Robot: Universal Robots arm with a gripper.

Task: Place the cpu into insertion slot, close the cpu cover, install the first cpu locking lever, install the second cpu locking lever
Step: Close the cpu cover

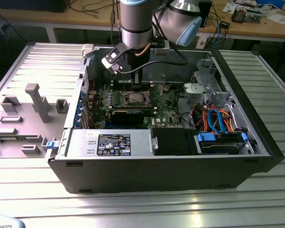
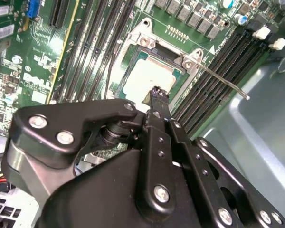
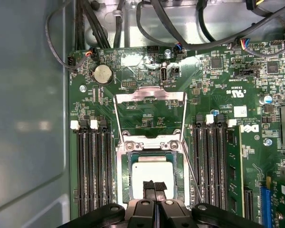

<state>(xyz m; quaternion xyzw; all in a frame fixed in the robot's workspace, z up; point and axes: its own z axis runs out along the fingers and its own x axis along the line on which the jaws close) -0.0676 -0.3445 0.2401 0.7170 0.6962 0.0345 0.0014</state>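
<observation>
The cpu (image 3: 152, 171) lies flat in the insertion slot (image 3: 121, 175) on the green motherboard, its pale grey face up. It shows the same way in the second wrist view, cpu (image 2: 147, 76) inside the silver-rimmed insertion slot (image 2: 190, 59). The cpu cover (image 3: 150, 94) stands swung back from the socket, its window showing the board behind. A thin locking lever (image 2: 223, 83) sticks out free beside the socket. My gripper (image 3: 154, 186) hovers right over the cpu's edge, fingertips pressed together with nothing between them. In the exterior view the gripper (image 1: 133, 84) hangs above the insertion slot (image 1: 135, 98).
Black memory slots (image 3: 90, 166) flank the socket on both sides. Cables (image 3: 147, 19) run along the case wall beyond the board. In the exterior view, a drive cage with blue and orange cables (image 1: 218, 118) fills the case's right, and the power supply (image 1: 109, 142) sits in front.
</observation>
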